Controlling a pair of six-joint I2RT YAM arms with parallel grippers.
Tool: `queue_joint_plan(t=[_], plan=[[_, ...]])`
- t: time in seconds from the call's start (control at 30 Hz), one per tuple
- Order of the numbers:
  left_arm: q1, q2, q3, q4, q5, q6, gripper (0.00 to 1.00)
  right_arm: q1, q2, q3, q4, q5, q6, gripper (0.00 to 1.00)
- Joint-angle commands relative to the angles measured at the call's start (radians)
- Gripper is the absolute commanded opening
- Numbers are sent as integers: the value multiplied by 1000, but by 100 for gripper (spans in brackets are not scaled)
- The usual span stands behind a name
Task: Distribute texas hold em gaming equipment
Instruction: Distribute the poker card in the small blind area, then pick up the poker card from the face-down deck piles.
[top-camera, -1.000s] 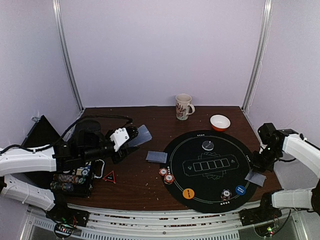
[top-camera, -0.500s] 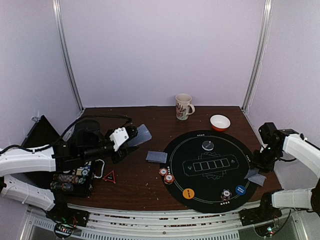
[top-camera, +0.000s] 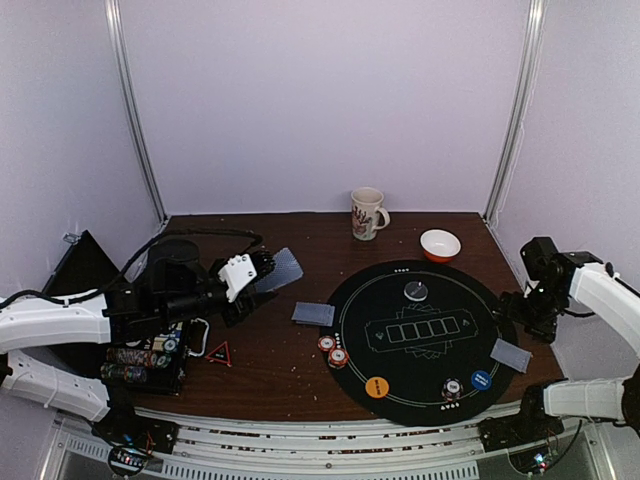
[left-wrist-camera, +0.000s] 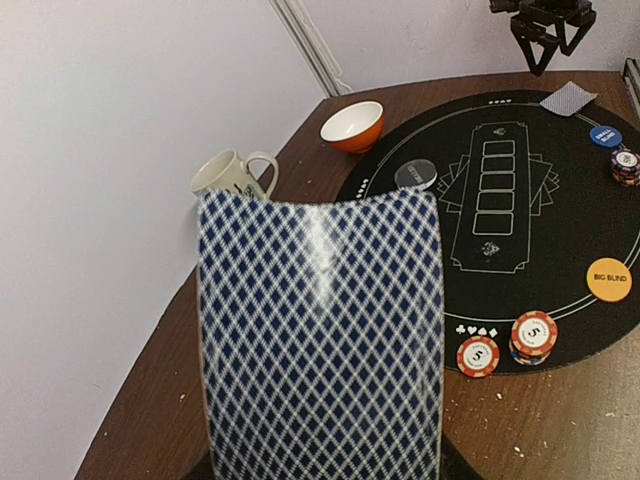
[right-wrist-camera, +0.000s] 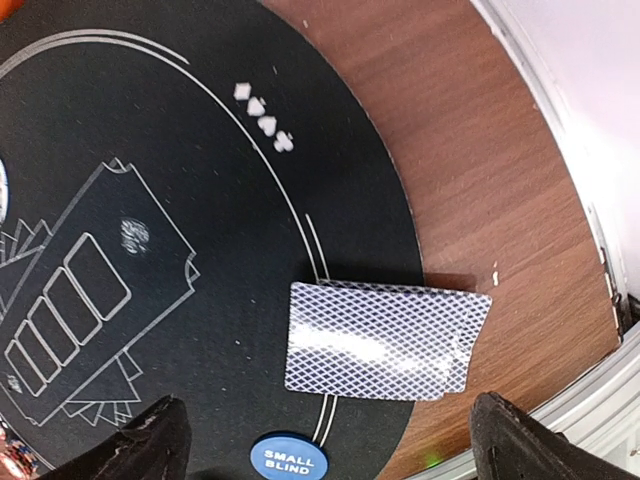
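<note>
My left gripper is shut on a deck of blue-backed playing cards, held up above the table's left half; the deck hides its fingers in the left wrist view. My right gripper hangs open above two overlapped cards that lie face down on the right rim of the black mat. The blue button lies just beside them. Another card lies left of the mat, near two striped chips. The orange button, grey button and one stack of chips sit on the mat.
A white patterned mug and an orange-rimmed bowl stand at the back. A red triangle and a black rack of chips lie near the left arm. Metal posts and the wall close in the table's right edge.
My right gripper has opened and lifted back off the cards, which now lie flat on the mat's rim. The left arm and its deck have stayed still.
</note>
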Motion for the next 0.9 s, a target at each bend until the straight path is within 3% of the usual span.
queue_joint_plan(t=[0.0,0.23,0.4,0.67,0.77,0.87], plan=[[2,-20,-6,64,12,-4,44,-5,-17,61,-32,47,-12,100],[2,-23,-6,64,16,2,44,33,-10,260,-25,76,-71,100],[2,-21,-12,69,18,16,44,368,72,440,89,134,-133,100],[2,-16,-27,84,25,38,44,796,341,562,640,-191,-209,100],[2,-10,-30,86,19,43,44,859,459,638,788,-342,-228,100],[2,-2,-30,88,12,47,44,877,564,716,831,-442,-230,100]])
